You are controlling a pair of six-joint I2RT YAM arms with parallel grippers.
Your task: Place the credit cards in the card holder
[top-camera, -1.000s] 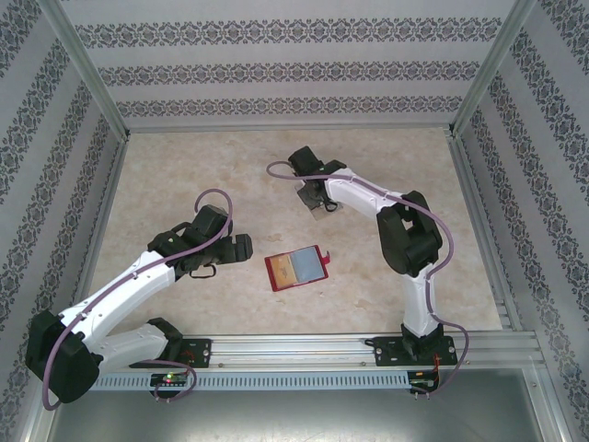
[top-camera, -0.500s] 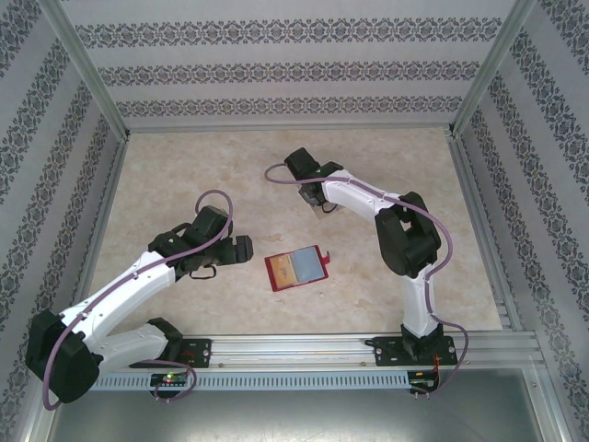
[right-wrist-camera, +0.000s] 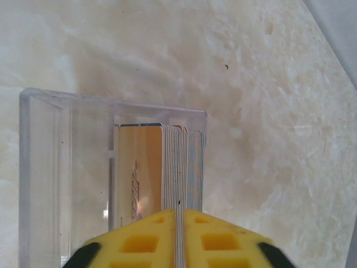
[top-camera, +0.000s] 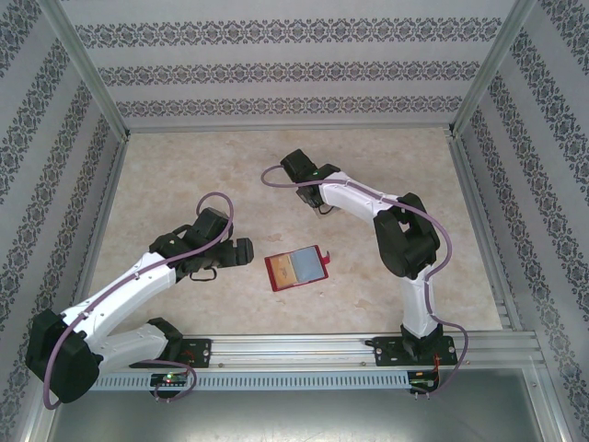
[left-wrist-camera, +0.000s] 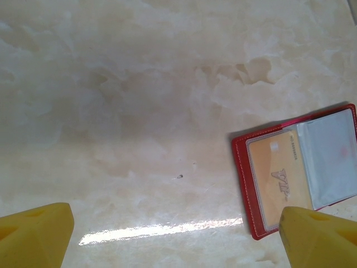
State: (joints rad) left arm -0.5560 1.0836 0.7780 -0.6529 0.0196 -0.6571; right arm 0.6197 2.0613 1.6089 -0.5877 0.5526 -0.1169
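Top external view, nearest the arm bases: the left gripper (top-camera: 239, 250) hangs low over the marble-patterned table (top-camera: 184, 175), pointing toward the wallet (top-camera: 296, 267) just to its right and apart from it. Seen from the left wrist, its yellow fingertips (left-wrist-camera: 34, 234) stand wide apart at the two bottom corners, with only tabletop and a corner of the wallet between them. The red wallet lies open and flat. Its left clear pocket holds an orange card (left-wrist-camera: 279, 181). The right pocket looks bluish-grey, though I cannot tell whether that is a card. Farther back, well apart from the wallet, the right gripper (right-wrist-camera: 178, 223) points down into a clear tray (right-wrist-camera: 44, 167). A stack of cards (right-wrist-camera: 181, 162) stands on edge against the tray's right wall, with an orange-yellow card face showing on the stack's left side. The right gripper's fingers are still a little apart, closing at the stack.
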